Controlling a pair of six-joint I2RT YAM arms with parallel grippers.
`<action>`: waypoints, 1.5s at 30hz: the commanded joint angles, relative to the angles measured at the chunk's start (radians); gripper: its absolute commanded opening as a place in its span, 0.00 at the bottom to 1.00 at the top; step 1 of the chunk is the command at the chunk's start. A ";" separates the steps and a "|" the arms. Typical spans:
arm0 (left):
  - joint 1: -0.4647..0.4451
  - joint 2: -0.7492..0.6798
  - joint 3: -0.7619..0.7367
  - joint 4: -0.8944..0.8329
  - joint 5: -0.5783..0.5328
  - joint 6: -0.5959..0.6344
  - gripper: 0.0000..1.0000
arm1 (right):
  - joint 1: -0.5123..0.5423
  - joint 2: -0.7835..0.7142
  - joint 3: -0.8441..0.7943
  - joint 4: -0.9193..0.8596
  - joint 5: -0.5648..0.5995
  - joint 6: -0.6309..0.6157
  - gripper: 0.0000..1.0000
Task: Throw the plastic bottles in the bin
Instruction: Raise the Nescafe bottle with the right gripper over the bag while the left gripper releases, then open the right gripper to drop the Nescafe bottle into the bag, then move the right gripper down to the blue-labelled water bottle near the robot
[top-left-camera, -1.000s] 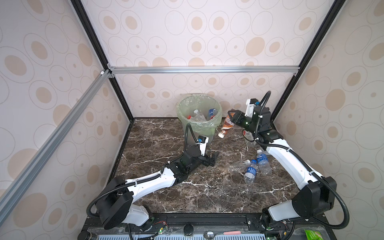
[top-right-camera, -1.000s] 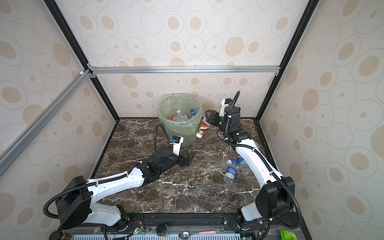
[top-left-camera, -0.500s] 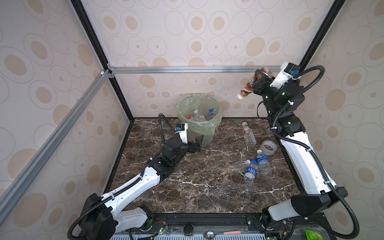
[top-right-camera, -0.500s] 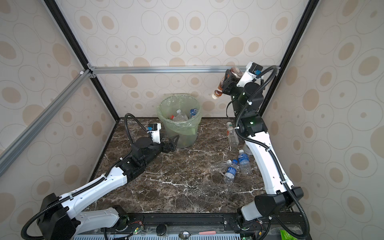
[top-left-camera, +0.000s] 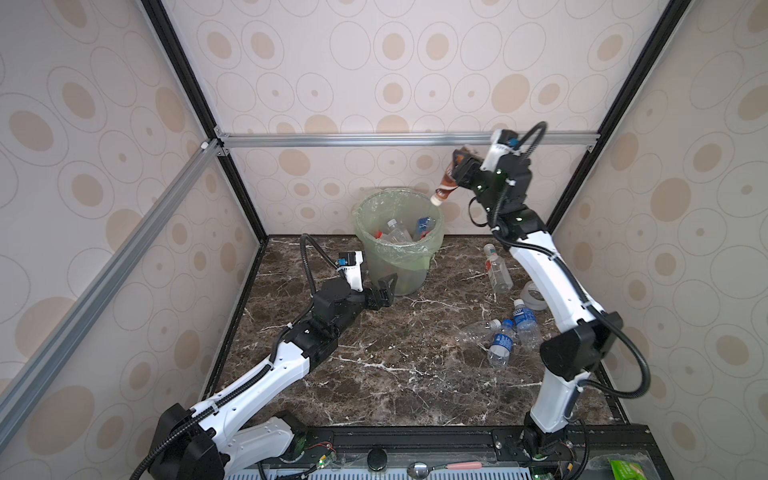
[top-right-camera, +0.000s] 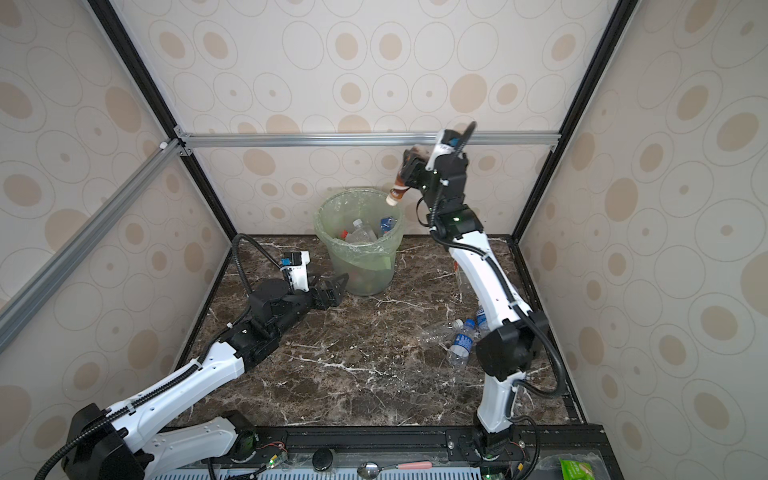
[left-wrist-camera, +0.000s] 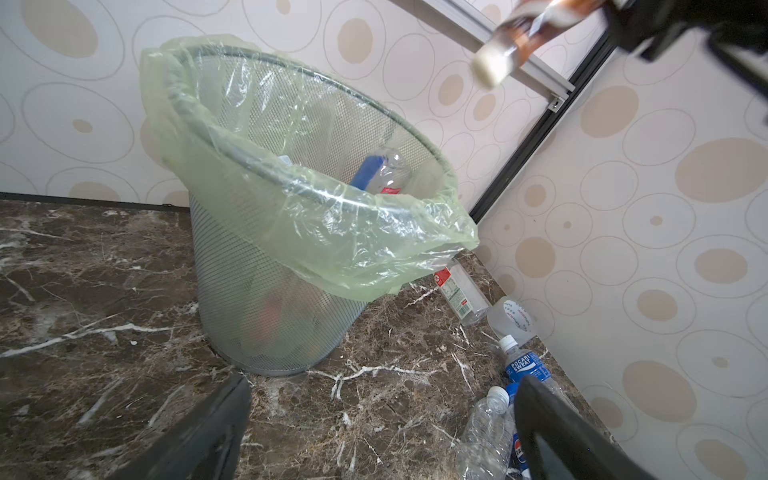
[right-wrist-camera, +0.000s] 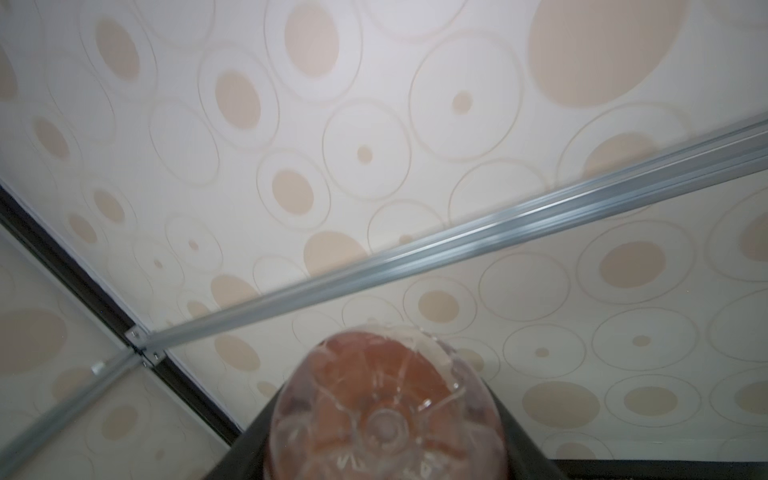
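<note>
1. Right gripper (top-left-camera: 460, 169) (top-right-camera: 412, 168): raised well above the table (top-left-camera: 395, 374), near the aluminium crossbar (top-left-camera: 353, 139) on the back wall. A brown-labelled bottle (top-left-camera: 446, 183) (top-right-camera: 398, 188) (left-wrist-camera: 521, 35) sits between its jaws, cap down and tilted. In both top views the cap lies over the right edge of the bin's rim. The right wrist view shows only the bottle's base (right-wrist-camera: 382, 411) between the dark fingers, so it cannot be told whether the jaws clamp the bottle or hold it loosely.

2. Left gripper (top-left-camera: 382, 291) (top-right-camera: 330, 291) (left-wrist-camera: 374, 436): jaws wide apart and empty. It is well above the table, in front of the bin.

3. Bin (top-left-camera: 399, 270) (top-right-camera: 361, 266) (left-wrist-camera: 270, 299): upright at the back of the table, with its green bag folded over the rim. Several bottles (top-left-camera: 395, 232) (top-right-camera: 359, 230) lie inside.

4. On the table to the right of the bin:
- a clear bottle with a white and red label (top-left-camera: 496, 270) (left-wrist-camera: 457, 291), lying flat;
- a roll of tape (top-left-camera: 534, 295) (left-wrist-camera: 513, 320) just beside it;
- nearer the front, a cluster of three bottles (top-left-camera: 503, 338) (top-right-camera: 457, 338) touching one another, two of them blue-labelled.

5. Obstructions: in a top view the right arm (top-right-camera: 486, 282) covers the roll of tape and most of the flat clear bottle. The bin does not stand between the left gripper and these items.

6. Front rail: a spoon (top-left-camera: 440, 467) and a green packet (top-left-camera: 623, 469) lie off the table.
</note>
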 joint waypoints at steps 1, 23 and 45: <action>0.010 -0.020 0.003 -0.003 0.021 -0.022 0.99 | 0.054 0.117 0.218 -0.247 -0.120 -0.038 0.81; 0.020 -0.008 -0.037 0.035 0.111 -0.058 0.99 | 0.038 -0.177 -0.046 -0.220 -0.012 -0.153 1.00; -0.193 0.234 0.070 0.105 0.108 0.035 0.99 | -0.186 -0.846 -1.139 -0.420 0.120 -0.036 1.00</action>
